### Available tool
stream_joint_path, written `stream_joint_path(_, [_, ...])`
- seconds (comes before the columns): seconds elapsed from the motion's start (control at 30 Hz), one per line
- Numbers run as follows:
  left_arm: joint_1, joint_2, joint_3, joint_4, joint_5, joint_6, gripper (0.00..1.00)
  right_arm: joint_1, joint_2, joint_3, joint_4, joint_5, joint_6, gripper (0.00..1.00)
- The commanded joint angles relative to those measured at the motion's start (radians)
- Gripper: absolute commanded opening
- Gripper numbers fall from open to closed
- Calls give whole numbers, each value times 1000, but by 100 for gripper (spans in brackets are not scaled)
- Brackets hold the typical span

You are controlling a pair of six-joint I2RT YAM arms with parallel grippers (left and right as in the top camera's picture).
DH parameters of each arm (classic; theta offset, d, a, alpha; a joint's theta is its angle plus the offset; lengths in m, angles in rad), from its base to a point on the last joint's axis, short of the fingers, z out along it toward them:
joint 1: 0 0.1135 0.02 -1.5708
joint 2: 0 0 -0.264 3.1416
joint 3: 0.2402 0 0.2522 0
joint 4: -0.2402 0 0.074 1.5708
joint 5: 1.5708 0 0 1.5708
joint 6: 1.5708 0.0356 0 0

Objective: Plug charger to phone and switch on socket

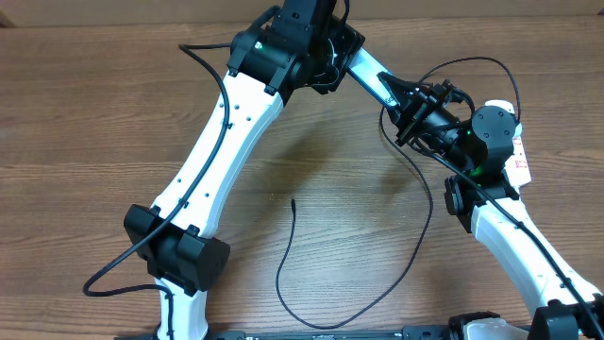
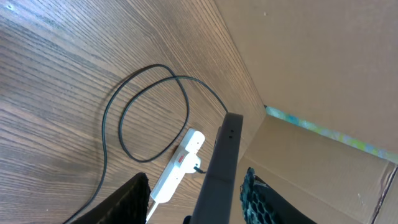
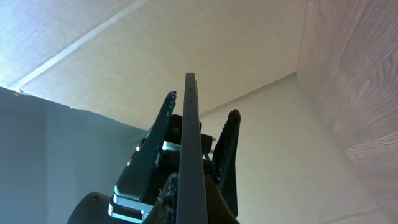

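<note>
The phone (image 1: 377, 80) is held on edge in the air at the back of the table, between both arms. My right gripper (image 3: 189, 208) is shut on one end of the phone (image 3: 189, 124). My left gripper (image 2: 193, 202) is open, and its fingers straddle the other end of the phone (image 2: 219, 162) with gaps on both sides. The charger (image 1: 280, 274) lies loose on the table, its connector tip (image 1: 293, 200) free in the middle. The socket (image 2: 177, 168) lies on the table with the charger's white plug (image 2: 199, 168) in it. In the overhead view the socket (image 1: 518, 161) is mostly hidden under my right arm.
A cardboard wall (image 2: 311, 68) stands along the far edge of the table. The charger cable (image 2: 149, 106) forms a loop beside the socket. A white cord (image 2: 151, 213) leaves the socket's near end.
</note>
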Motion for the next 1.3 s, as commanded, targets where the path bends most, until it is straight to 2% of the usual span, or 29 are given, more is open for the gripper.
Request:
stream_joint_path(0.0, [5,-3,1,-2,7,14,52,2,-9,22,21,6,138,4])
stream_joint_path(0.1, [5,-3,1,-2,8,14,55,2,-9,22,21,4,138,4])
stream_joint_path(0.2, [5,-3,1,-2,7,14,52,2,-9,22,21,4,138,4])
stream_joint_path(0.3, [5,-3,1,-2,7,14,41,2,-9,22,21,3,138,4])
stream_joint_path(0.6, [5,-3,1,-2,0,14,24,2,-9,22,21,-9,138,4])
stream_joint_path(0.77, [5,-3,1,-2,0,14,7,2,-9,22,69,-11,138,4])
stream_joint_path(1.27, [5,-3,1,-1,0,14,4,2,-9,22,80,-19,138,4])
